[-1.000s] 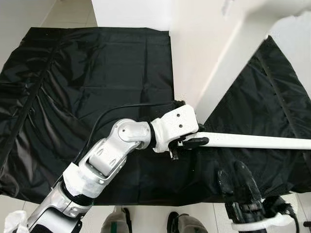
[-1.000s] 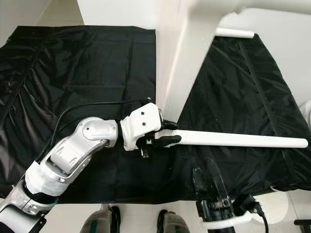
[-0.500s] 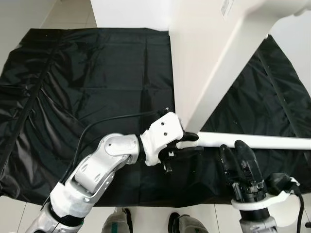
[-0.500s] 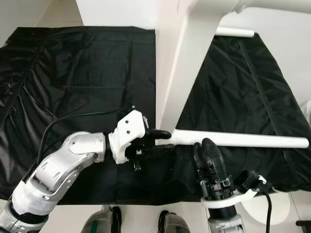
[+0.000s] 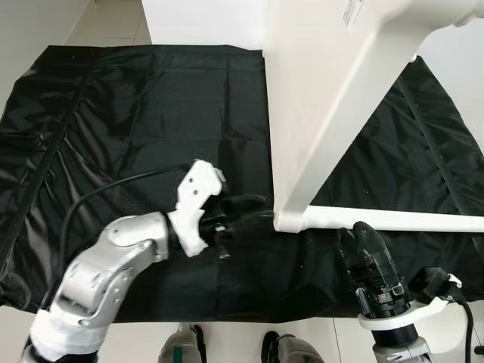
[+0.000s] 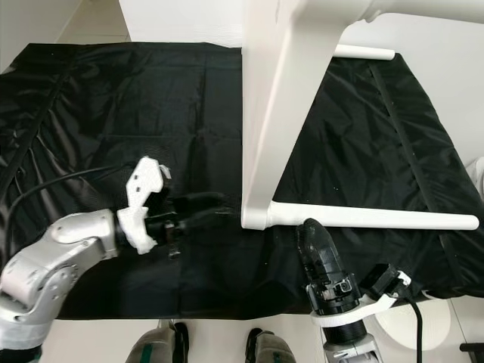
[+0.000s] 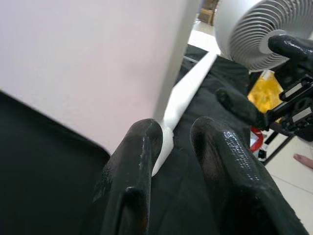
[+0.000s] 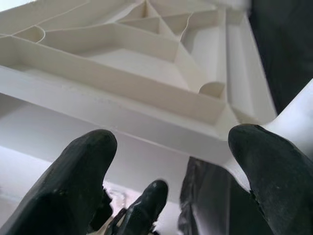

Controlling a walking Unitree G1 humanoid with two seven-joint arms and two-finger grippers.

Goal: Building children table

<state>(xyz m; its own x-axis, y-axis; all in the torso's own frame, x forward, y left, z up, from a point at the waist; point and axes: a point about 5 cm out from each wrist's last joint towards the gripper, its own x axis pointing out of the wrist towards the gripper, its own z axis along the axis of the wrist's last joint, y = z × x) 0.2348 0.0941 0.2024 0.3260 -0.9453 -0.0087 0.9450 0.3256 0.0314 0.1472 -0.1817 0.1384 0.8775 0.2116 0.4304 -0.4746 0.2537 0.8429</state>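
Note:
The white table top (image 5: 325, 98) stands tilted on its edge over the black cloth. One white leg (image 5: 393, 219) lies level along the cloth, its end meeting the top's lower corner. A second leg (image 6: 363, 51) lies at the back. My left gripper (image 5: 253, 208) hovers just left of that corner, open, with nothing between its fingers; the left wrist view looks past the gripper (image 7: 177, 128) at the leg's end. My right gripper (image 5: 363, 240) points up from the front, just below the leg, open. In the right wrist view the gripper (image 8: 173, 142) faces the top's ribbed underside (image 8: 146, 54).
A black cloth (image 5: 136, 113) covers the floor under everything, wrinkled at the left. My feet (image 5: 181, 352) stand at its front edge. A white fan (image 7: 254, 29) stands off to the right, beyond the leg's far end. A white wall (image 5: 204, 19) rises behind the cloth.
My left gripper let go of the leg's end and drew back to the left, opening. My right gripper came up from the front edge toward the leg.

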